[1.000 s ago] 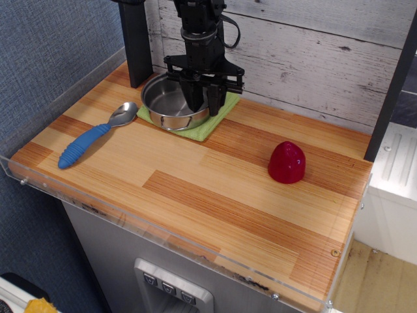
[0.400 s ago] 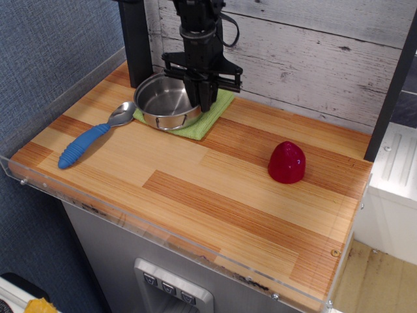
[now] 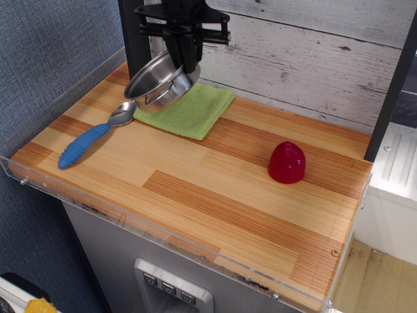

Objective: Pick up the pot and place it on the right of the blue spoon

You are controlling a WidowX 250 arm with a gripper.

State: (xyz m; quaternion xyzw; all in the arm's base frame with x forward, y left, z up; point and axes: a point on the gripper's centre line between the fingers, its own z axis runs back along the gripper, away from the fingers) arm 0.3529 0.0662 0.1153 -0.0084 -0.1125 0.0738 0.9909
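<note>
observation.image: gripper [image 3: 185,57] pinches the right rim of the pot [image 3: 158,84], fingers clamped on it. Pot hangs tilted in the air above the left edge of the green cloth [image 3: 189,109]. Blue spoon [image 3: 95,135] lies on the table [image 3: 215,195] front-left; red dome [image 3: 287,162] sits well apart at right.

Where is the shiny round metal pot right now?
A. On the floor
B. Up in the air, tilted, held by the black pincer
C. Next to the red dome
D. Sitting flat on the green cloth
B: the shiny round metal pot hangs tilted above the green cloth, its rim pinched by the black pincer, not resting on the wooden table.
</note>
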